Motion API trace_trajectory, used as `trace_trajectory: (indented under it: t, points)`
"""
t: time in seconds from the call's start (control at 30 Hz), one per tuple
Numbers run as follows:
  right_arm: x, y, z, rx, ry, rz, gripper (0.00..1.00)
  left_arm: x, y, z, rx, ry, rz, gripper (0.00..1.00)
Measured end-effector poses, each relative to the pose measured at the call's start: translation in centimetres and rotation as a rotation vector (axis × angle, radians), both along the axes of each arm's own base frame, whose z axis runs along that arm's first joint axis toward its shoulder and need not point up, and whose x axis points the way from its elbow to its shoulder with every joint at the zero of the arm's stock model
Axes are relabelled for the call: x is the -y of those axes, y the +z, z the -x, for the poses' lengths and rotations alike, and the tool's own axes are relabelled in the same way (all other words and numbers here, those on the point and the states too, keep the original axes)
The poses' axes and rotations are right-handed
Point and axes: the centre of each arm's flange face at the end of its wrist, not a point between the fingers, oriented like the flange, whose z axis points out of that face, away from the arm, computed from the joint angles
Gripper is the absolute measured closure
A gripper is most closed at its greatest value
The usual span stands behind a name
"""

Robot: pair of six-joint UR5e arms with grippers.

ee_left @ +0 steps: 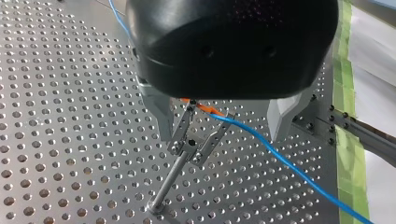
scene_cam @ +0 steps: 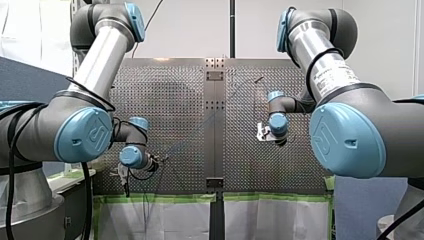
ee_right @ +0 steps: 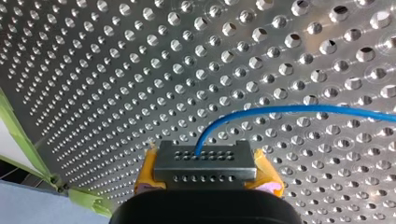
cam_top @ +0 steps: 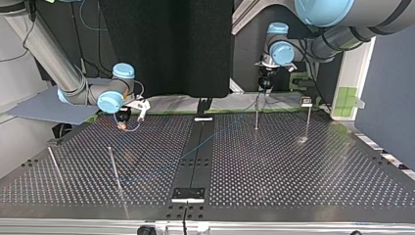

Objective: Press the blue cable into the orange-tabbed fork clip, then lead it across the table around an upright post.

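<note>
Blue cable (ee_left: pixel 280 158) passes between the two prongs of the orange-tabbed fork clip (ee_left: pixel 194 140), close by the orange tab. The clip stands on a thin post on the perforated surface (ee_left: pixel 56 116). My left gripper (ee_left: pixel 223 136) hovers over the clip, its metal fingers (ee_left: pixel 159 112) spread wide to either side and holding nothing. My right gripper (ee_right: pixel 205 170), well apart across the surface, has its yellow pads (ee_right: pixel 268 177) on either side of a perforated metal block, from which the cable arcs out sideways above the holes.
</note>
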Motion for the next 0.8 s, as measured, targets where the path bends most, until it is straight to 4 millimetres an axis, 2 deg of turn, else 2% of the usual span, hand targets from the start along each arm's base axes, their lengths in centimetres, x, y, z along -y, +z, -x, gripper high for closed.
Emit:
trace_trajectory:
  t: [0.8]
  points:
    - [0.04,-0.25,-0.03,-0.008,0.006,0.001,1.00,0.62,0.10,0.65,-0.046,-0.078,-0.018,0.00]
